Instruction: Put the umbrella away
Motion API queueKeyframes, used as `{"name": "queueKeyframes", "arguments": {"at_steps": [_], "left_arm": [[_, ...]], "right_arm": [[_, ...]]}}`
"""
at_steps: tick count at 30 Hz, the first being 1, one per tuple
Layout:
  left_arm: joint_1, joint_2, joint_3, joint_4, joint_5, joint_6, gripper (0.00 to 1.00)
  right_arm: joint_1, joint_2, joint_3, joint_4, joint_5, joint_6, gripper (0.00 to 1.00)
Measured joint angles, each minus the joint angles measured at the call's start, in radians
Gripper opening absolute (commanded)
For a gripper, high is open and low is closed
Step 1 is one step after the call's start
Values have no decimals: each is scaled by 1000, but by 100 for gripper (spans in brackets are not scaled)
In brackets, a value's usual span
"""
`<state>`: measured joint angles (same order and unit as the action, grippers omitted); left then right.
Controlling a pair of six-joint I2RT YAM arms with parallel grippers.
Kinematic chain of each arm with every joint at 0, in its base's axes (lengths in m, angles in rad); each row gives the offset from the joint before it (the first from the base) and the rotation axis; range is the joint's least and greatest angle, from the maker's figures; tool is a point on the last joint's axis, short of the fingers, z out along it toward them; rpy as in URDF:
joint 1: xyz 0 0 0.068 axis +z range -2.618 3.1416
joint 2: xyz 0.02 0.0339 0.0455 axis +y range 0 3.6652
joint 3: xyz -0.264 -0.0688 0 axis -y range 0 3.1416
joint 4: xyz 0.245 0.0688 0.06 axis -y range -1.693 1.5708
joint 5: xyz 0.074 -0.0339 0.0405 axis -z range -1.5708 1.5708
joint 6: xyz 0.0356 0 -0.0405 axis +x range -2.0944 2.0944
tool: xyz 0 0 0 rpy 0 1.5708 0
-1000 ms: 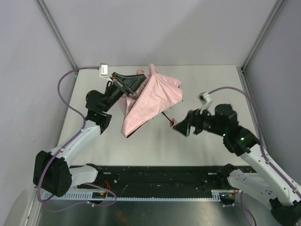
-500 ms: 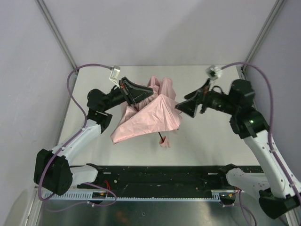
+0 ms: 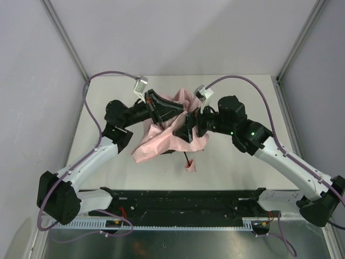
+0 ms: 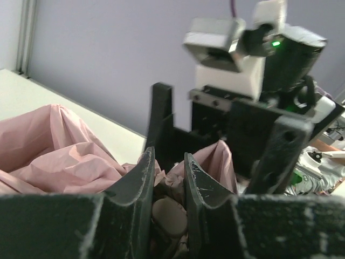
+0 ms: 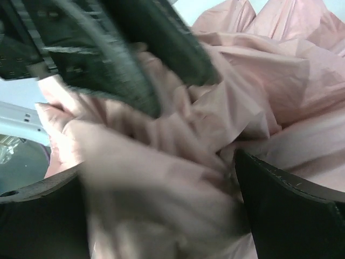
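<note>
Here, the left claw (image 4: 168,162) narrowly pinches the crumpled pale pink umbrella (image 3: 153,144) fabric; the right claw (image 5: 161,208) gapes wide, straddling soft folds.

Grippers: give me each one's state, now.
Left gripper: shut on the pale pink fabric umbrella.
Right gripper: open, straddling the umbrella's fabric.

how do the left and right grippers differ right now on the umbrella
The left gripper has narrow jaws, clamped on a bunched part of the umbrella; the right gripper has wide jaws, with its fabric between them but not pinched. The left gripper reaches in from the left, the right gripper from the right, tips facing each other. Both are in among the umbrella's crumpled folds.
</note>
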<state>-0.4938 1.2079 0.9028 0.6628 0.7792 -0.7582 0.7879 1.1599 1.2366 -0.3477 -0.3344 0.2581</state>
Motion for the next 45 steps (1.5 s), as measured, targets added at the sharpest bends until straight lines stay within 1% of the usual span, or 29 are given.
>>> {"name": "queueKeyframes", "arguments": {"at_steps": [3,6,8,13,16,19,24,26,29,30,31,32,33,35,36,37,38,39,41,43,45], "left_arm": [[-32,-5,31,-10,-7,3,0],[-63,-17,50,-18,-21,14,0],[-78,-19,61,-19,-26,19,0],[-100,-19,85,-33,-24,26,0],[-104,-19,87,-40,-24,26,0],[-112,-19,89,-46,-25,26,0],[-136,-18,100,-55,-20,24,0],[-145,-18,103,-55,-18,18,0],[-150,-17,109,-57,-22,-2,0],[-151,-16,111,-60,-22,-8,1],[-152,-15,111,-60,-21,-10,5],[-153,-14,112,-60,-21,-10,12],[-154,-13,113,-60,-21,-11,23],[-158,-10,116,-64,-25,-11,48],[-160,-10,117,-69,-29,-9,65],[-160,-9,120,-78,-43,-12,80],[-157,-9,124,-87,-52,-18,89],[-149,-13,133,-90,-48,-23,94],[-132,-35,152,-116,-52,-14,98],[-86,-75,158,-167,-60,-2,97],[-17,-134,158,-245,-76,21,91]], "right_arm": [[6,31,0,25,27,-16,99],[14,40,-7,74,13,-24,99],[17,39,-21,119,-16,-26,99],[9,39,-80,249,-145,-24,99],[2,34,-123,323,-189,-15,93],[0,30,-154,374,-201,-8,80],[0,6,-210,470,-252,10,54],[0,-4,-227,509,-287,20,38],[-6,-14,-245,546,-317,24,9],[-8,-14,-248,552,-321,30,5],[-11,-15,-252,559,-330,34,2],[-14,-16,-255,565,-337,38,1],[-17,-17,-257,568,-343,41,1],[-27,-22,-267,579,-356,49,0],[-34,-25,-274,587,-366,54,0],[-45,-31,-283,594,-374,50,0],[-56,-39,-294,600,-380,55,0],[-76,-47,-308,596,-385,71,0],[-120,-53,-336,594,-409,87,0],[-151,-58,-354,590,-425,92,0],[-166,-67,-360,584,-439,94,0]]}}
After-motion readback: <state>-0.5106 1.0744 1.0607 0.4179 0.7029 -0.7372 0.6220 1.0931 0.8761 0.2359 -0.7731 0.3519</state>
